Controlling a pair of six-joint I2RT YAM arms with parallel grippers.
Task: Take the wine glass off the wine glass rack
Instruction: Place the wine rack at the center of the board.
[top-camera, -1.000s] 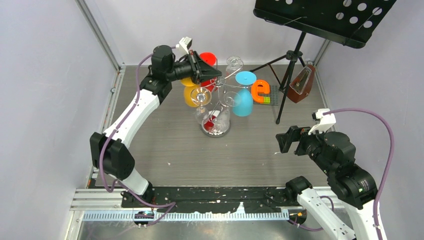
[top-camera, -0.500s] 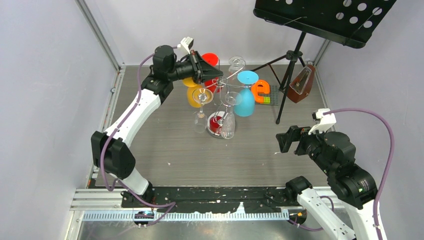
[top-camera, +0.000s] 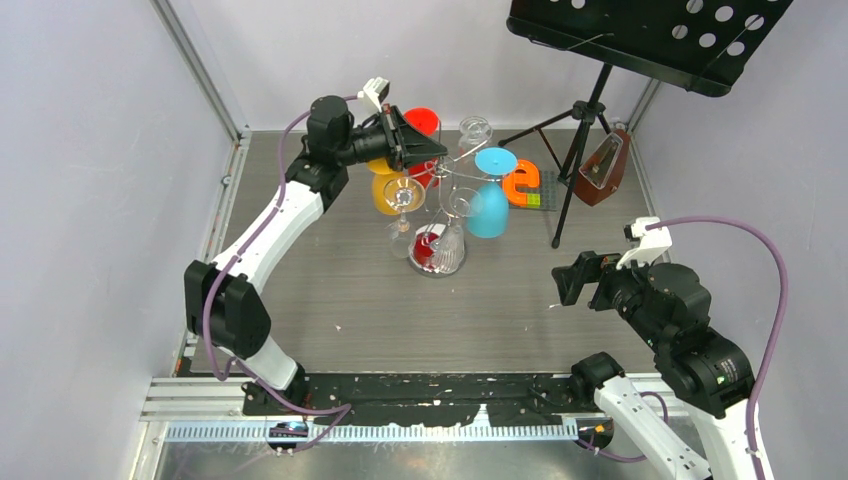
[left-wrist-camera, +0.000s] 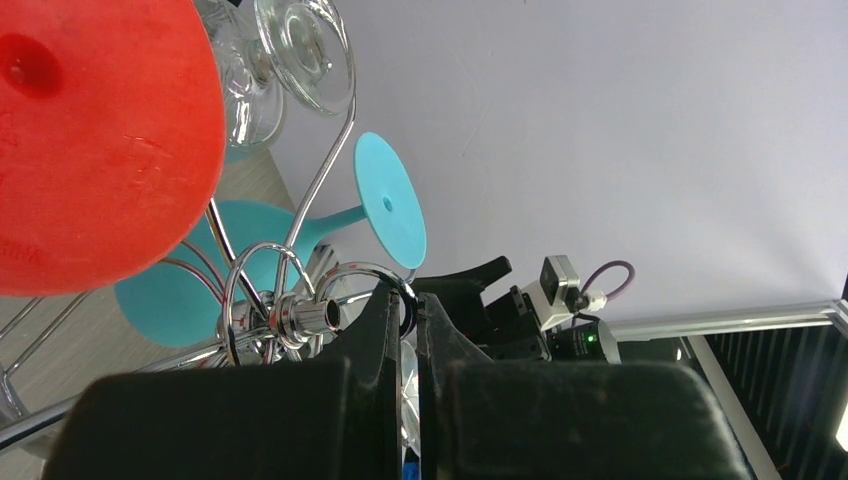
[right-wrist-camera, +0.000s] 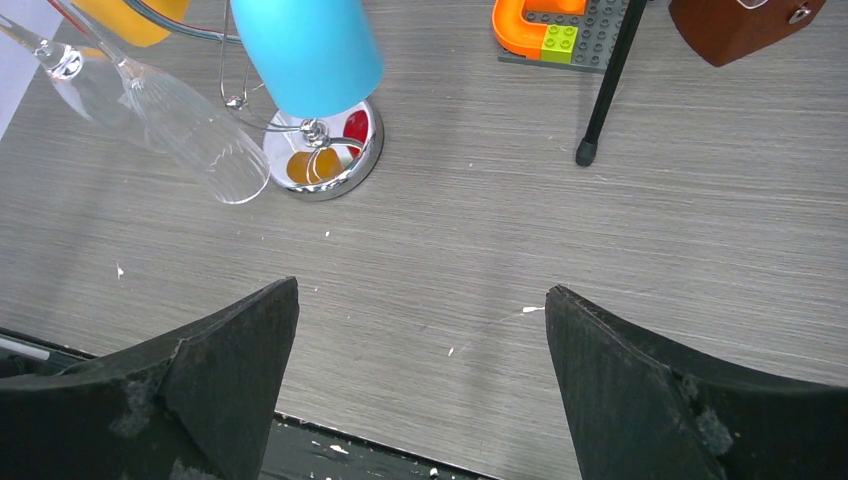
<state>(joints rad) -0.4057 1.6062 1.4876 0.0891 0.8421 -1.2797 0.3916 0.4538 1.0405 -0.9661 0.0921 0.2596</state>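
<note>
Grey wood-grain worktop (top-camera: 330, 300) from above, left to right. First, left end effector (top-camera: 432, 150), fingers pressed together on a chrome loop at the top of the wine glass rack (top-camera: 436, 268). Directly below that grip, one orange wine glass (top-camera: 385, 190) and one clear wine glass (top-camera: 403, 192). Just beside the fingers, one red wine glass (top-camera: 422, 120). One rack only, round mirrored base at mid-worktop. Right of its post, a second clear wine glass (top-camera: 475, 130) and one blue wine glass (top-camera: 487, 210); possibly a third clear one among the wires, hard to tell. Further right, one orange letter "e" (top-camera: 520, 182), one black music stand (top-camera: 650, 35), one brown metronome (top-camera: 603, 170). Nearest, right end effector (right-wrist-camera: 420, 292), fingers spread wide, holding nothing, well apart from rack and glasses.
</note>
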